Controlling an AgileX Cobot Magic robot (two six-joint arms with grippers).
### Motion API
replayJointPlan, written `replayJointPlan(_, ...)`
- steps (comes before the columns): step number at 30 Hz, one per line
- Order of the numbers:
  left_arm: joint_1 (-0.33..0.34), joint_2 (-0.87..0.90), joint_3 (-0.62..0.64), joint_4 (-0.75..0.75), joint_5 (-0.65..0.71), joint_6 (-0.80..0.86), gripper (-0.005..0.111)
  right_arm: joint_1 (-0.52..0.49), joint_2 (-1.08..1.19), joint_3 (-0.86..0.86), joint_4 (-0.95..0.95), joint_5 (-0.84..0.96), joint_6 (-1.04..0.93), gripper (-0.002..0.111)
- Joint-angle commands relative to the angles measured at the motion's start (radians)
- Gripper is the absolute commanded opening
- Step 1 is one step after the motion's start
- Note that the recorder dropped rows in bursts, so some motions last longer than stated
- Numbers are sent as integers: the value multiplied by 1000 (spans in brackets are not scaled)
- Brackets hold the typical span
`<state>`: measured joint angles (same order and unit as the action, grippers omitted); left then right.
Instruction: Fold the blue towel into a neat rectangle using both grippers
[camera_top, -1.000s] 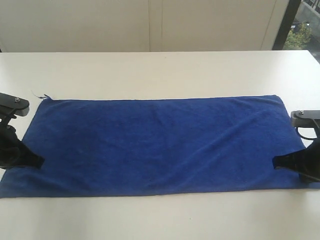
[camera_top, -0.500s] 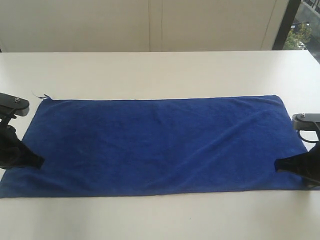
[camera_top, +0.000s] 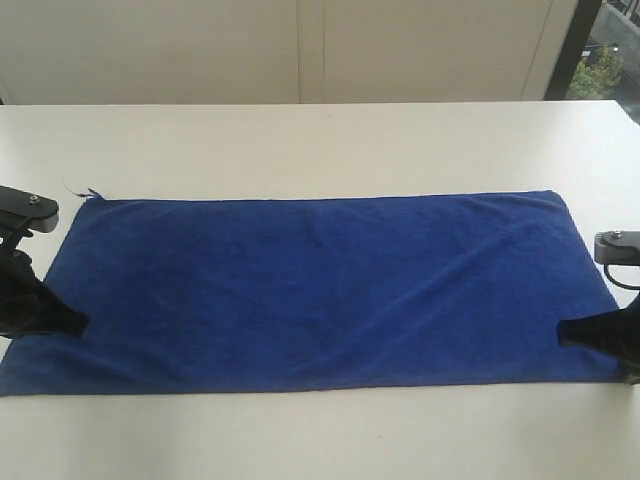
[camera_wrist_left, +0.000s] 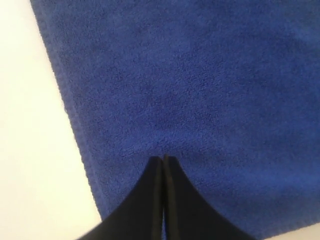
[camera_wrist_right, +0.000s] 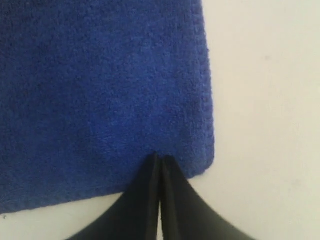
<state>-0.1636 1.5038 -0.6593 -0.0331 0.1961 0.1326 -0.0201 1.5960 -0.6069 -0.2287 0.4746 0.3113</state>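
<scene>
White tabletop (camera_top: 320, 140) fills my exterior view, and the blue towel (camera_top: 320, 285) lies spread flat across it at full length, long edges running side to side; by my reading no fold is made yet and the whole job is left. At its two near corners I have the left gripper (camera_top: 72, 322) and the right gripper (camera_top: 572, 335), each with jaws pressed together and tips over the terry just inside the hem. I see no cloth pinched between them, so I judge both must part and take a corner before the first fold.
</scene>
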Motion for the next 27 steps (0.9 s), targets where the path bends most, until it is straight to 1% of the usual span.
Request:
replayJointPlan(1,0,-10,7,-10,5,-4,0,1,2,25,-16,-10,10,0)
replayJointPlan(7,0,-10,7,-10,5,-4,0,1,-51,16,-14,-24,10,0)
replayJointPlan(11,0,-10,7,-10,3,-4,0,6,-122,16,46,-103,0,0)
replayJointPlan(14,0,-10,7,-10,3,-4,0,38,-89,35,48,-168,-18,0)
replayJointPlan(17,0,-10,7,-10,3,-4,0,52,-9,35,48,-180,-30,0)
replayJointPlan(20,0,-10,7,-10,3,-4,0,52,51,35,45,-137,-38,0)
replayJointPlan(25,0,-10,7,-10,5,-4,0,52,51,21,45,-45,-44,0)
replayJointPlan(27,0,-10,7,-10,5,-4,0,52,49,21,45,-33,-44,0)
